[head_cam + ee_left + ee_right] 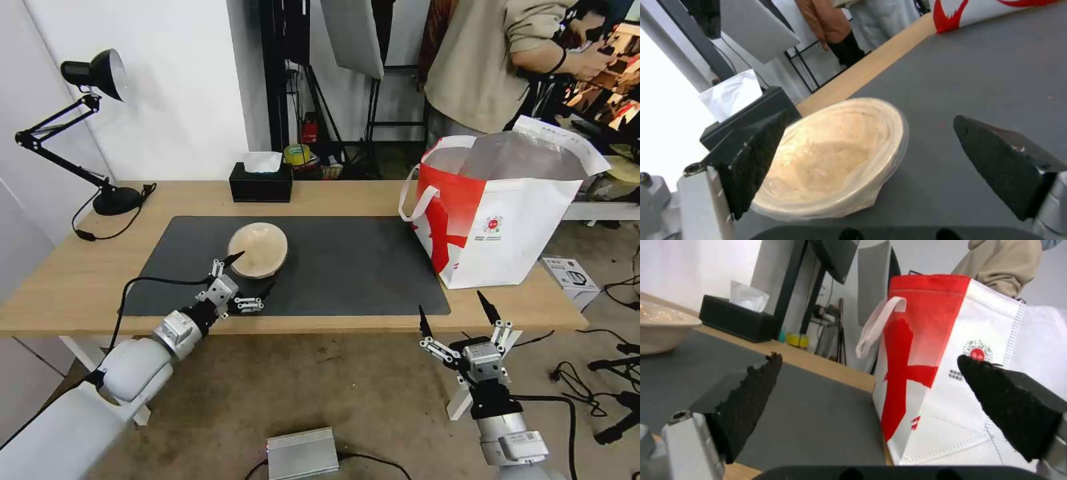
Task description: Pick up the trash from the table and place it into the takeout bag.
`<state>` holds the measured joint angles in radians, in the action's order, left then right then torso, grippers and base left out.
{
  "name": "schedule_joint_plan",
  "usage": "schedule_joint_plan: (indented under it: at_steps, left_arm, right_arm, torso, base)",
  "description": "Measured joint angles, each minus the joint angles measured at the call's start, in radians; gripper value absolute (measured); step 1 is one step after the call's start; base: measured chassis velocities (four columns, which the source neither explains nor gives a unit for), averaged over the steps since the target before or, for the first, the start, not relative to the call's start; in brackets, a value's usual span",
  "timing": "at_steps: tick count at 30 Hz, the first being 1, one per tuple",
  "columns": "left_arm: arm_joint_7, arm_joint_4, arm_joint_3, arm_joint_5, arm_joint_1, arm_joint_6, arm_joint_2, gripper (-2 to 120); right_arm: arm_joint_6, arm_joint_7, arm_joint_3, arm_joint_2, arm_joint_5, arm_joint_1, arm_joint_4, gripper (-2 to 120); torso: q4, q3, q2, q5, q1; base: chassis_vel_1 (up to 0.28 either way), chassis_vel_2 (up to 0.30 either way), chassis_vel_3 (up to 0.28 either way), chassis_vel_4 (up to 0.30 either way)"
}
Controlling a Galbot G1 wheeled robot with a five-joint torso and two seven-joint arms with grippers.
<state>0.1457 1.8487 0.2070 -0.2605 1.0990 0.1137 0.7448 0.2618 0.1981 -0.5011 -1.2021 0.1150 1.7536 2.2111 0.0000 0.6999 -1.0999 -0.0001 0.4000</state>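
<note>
A round tan clear-lidded container, a piece of the trash, lies on the dark grey mat of the table, left of centre. My left gripper hovers open at its near edge, one finger on either side of that edge, touching nothing. Seen from the left wrist, the container sits between and just beyond the open fingers. The white and red takeout bag stands open at the table's right end. My right gripper hangs open just in front of the table's front edge, higher than the table top, in front of the bag.
A black tissue box sits at the table's back edge and a black desk lamp at the back left. On the floor lie a silver box, a white carton and cables. A person stands behind the bag.
</note>
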Motion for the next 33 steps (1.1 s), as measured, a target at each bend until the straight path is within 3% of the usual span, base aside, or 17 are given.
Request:
schedule_joint_plan:
  at_steps: [13,33]
  left_arm:
    - [0.018,0.013,0.034,0.004,0.007,-0.049,-0.042,100]
    - [0.024,-0.013,0.054,0.045,0.031,-0.054,-0.029,100]
  right_arm:
    - [0.0,0.0,0.0,0.0,0.0,0.0,0.0,100]
    - [0.0,0.0,0.0,0.0,0.0,0.0,0.0,100]
  torso:
    - [0.0,0.0,0.0,0.0,0.0]
    - [0.0,0.0,0.0,0.0001,0.0]
  base:
    - [0.0,0.0,0.0,0.0]
    - [0.0,0.0,0.0,0.0]
